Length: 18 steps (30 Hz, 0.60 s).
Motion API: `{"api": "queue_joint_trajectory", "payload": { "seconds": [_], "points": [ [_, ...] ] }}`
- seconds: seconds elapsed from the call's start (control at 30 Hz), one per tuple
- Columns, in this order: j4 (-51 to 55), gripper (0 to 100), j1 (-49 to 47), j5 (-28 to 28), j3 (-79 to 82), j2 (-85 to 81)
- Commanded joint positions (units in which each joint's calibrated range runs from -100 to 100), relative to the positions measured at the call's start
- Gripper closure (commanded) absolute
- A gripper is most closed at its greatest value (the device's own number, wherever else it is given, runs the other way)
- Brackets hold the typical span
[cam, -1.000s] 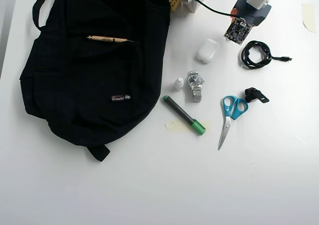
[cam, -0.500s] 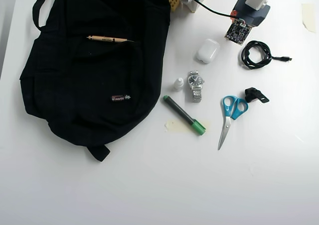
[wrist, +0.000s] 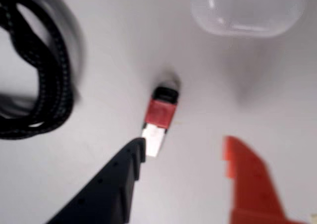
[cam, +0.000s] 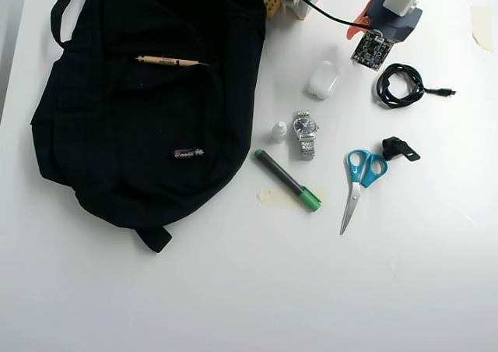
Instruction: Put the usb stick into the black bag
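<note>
My fingers (wrist: 185,147) stand apart; the small red-and-white usb stick (wrist: 159,120) lies beside the black finger; I should centre before closing.

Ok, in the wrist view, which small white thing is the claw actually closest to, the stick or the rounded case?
The usb stick: its white end lies right beside the claw's black finger, while the white earbud case sits far up at the frame's top.

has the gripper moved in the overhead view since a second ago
Yes. In the overhead view the orange finger now sticks out further left of the arm, toward the white earbud case, which lies where it did. The jaws stand open.
</note>
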Motion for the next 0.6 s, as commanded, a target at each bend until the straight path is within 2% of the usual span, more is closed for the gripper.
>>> {"api": "queue_joint_trajectory", "payload": {
  "seconds": [0.0,0.3,0.57],
  "points": [
    [-1.4,73,-0.1,-10.7,-0.1,-0.1],
    [-4.9,73,3.4,-5.8,1.4,0.0],
    [-5.0,74,3.3,-5.7,2.3,0.0]
  ]
}}
